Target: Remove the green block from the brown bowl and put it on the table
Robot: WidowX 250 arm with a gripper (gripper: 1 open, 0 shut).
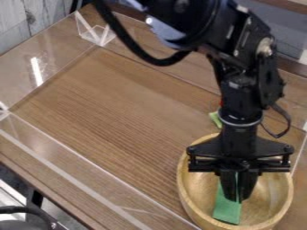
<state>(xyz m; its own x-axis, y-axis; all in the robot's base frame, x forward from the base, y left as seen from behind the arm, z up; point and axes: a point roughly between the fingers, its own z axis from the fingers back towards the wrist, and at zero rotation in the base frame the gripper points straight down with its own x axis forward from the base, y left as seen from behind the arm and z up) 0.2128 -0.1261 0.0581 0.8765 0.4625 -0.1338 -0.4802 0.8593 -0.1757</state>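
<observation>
Block of plain matte green, the green block (228, 209), lies inside the brown bowl (192, 192), running from beneath the fingertips down toward the bowl's near rim. Its lower end shows clearly below the tool; its upper end is hidden behind the fingers. The gripper (238, 189) points almost straight down into the bowl, its two dark fingers drawn close together over the block's upper part, with only a narrow gap between them. They appear to be closed above the block, not around it, though whether the tips touch it cannot be told from this view. The bowl, round, shallow and thick-rimmed, surrounds the fingertips and holds nothing else that can be seen. Behind the black arm, just beyond the bowl's far rim, a small green piece (217, 118) peeks out, too hidden to identify. The bowl sits on the table (120, 108), a wood-grain top stretching away to the left in this view, bordered by low clear acrylic walls (48, 67).
</observation>
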